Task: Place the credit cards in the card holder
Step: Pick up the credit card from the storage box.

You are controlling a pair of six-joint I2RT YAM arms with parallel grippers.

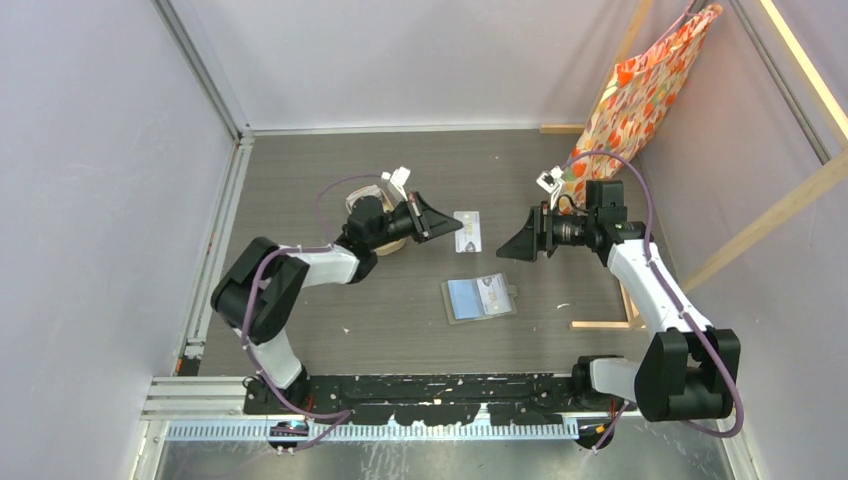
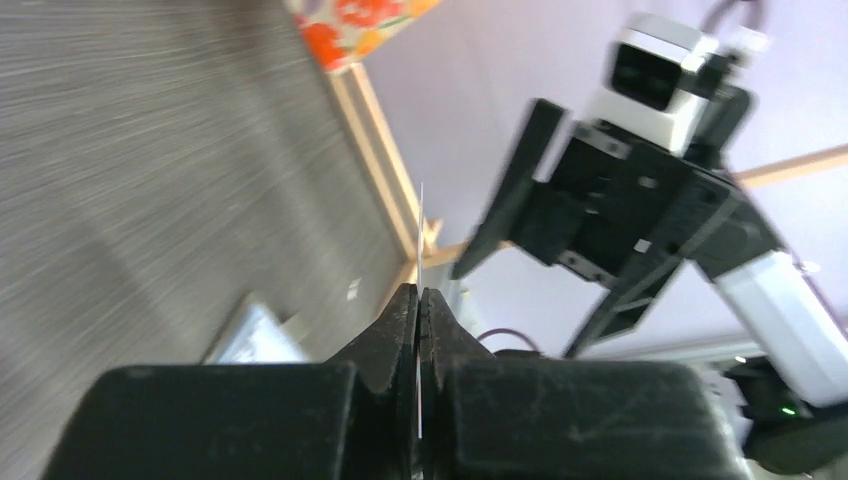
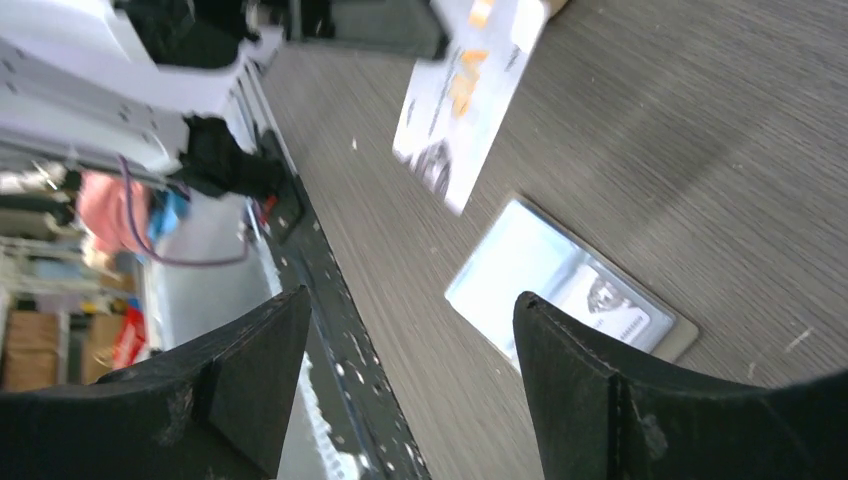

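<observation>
Closed fingers of the left gripper (image 1: 445,228) hold a pale thin plastic card (image 1: 467,230) across the gap facing the right gripper's (image 1: 505,248) spread fingers. Bare grey woodgrain table (image 1: 330,190) lies beneath both fingertips. The opened grey-brown card holder (image 1: 479,298) lies flat below them, and an orange floral fabric bag (image 1: 645,90) hangs behind the right fingers.

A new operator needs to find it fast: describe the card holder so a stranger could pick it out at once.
On the grey wood-grain table, look near its middle, a little toward the front edge. The card holder lies flat and open there. Unlike the smaller white card pinched in the left gripper just beyond it, it shows pale blue sleeves inside a grey border.
</observation>
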